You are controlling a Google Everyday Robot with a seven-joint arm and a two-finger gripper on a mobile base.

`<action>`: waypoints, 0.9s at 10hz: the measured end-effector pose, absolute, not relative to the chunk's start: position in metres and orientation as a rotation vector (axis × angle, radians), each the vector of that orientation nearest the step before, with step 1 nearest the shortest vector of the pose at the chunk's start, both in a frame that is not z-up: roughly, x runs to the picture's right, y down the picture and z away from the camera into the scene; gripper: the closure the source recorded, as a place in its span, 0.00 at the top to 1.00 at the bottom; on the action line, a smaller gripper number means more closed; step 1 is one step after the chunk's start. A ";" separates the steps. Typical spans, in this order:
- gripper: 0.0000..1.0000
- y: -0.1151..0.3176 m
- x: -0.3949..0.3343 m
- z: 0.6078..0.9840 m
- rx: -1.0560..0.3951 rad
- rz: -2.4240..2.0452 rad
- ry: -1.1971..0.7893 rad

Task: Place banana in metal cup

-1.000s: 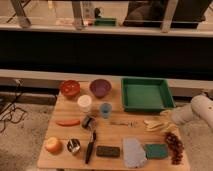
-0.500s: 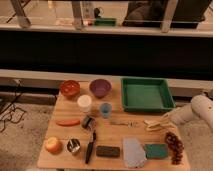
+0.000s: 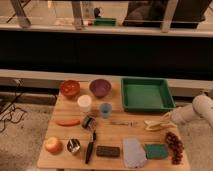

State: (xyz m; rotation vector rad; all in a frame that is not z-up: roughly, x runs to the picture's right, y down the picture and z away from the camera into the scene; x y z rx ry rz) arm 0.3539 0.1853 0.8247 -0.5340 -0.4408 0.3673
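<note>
End effector (image 3: 170,121) at banana (image 3: 155,125), grapes (image 3: 174,145) near

So the arm (image 3: 198,110) runs off the right edge, and whatever it's mounted on is out of frame. The gripper (image 3: 173,119) sits at the right end of the banana (image 3: 156,125), on the right side of the table (image 3: 115,136), and I honestly can't tell whether it's touching or just beside. The thin thing (image 3: 123,123) left of the banana is too small to name. Same for the dark lump (image 3: 88,121) beside the carrot (image 3: 67,122).
</note>
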 end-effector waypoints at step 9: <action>0.03 0.106 0.375 0.770 -0.271 0.480 -0.488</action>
